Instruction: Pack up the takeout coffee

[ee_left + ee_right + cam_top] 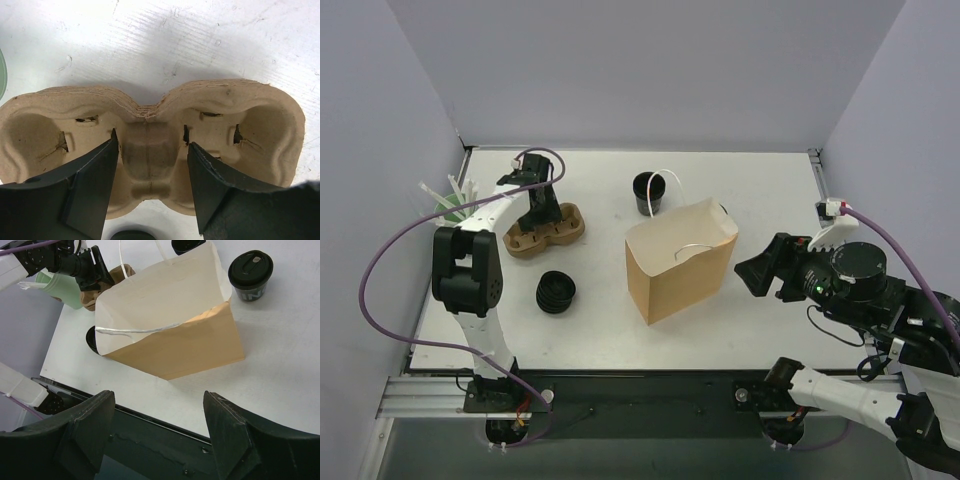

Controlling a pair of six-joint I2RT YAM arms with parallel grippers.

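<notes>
The coffee cup point(250, 275) is small and black with a black lid. It stands up on the white table point(770, 180), just beside the far side of the brown paper bag point(680, 265). It is not in the bag. From above, the bag hides almost all of the cup. The bag stands up with its top open, and a white handle point(135, 331) lies across the opening. The right pincer point(157, 400) hangs near the bag on its right side. Its two fingers are wide apart and it holds nothing. The left pincer point(152, 145) is down over a brown cardboard cup tray point(260, 125) at the left of the table. Its fingers are apart, one on each side of the middle of the tray, and I cannot tell if they touch it. Another black cup point(649, 192) stands behind the bag. A black ribbed stack point(557, 291) sits in front of the tray. A green cup of white straws point(450, 205) is at the left edge.
</notes>
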